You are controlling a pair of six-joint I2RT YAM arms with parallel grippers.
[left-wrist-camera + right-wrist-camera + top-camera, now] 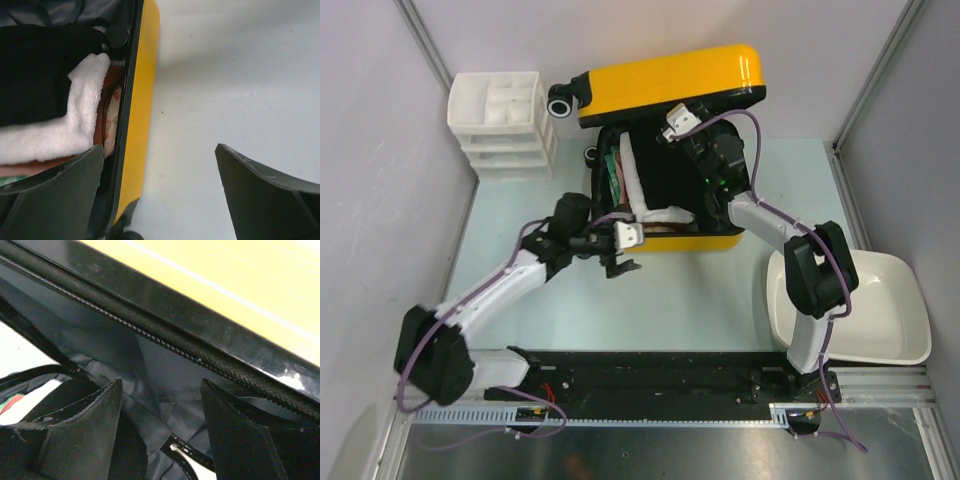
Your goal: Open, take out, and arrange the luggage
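The luggage (pixel 670 80) is a yellow hard-shell suitcase lying open, with its lid standing up at the back. The lower half holds a white fluffy cloth (pixel 640 195) and a black item (pixel 35 75). My left gripper (pixel 619 265) hangs open just outside the near left corner. In the left wrist view the left gripper (pixel 160 165) is spread wide over bare table beside the yellow shell wall (pixel 140 115), with the white fluffy cloth (pixel 75 120) inside. My right gripper (pixel 672 132) reaches inside by the lid. The right gripper (pixel 161 390) is open over the dark grey lining (pixel 150 365), below the zipper (pixel 165 342).
A white plastic drawer unit (pixel 500 120) stands at the back left, close to the suitcase wheel (pixel 560 100). A white tub (pixel 880 310) sits at the right, behind the right arm's base. Grey walls close in both sides. A black rail (pixel 660 375) runs along the near edge.
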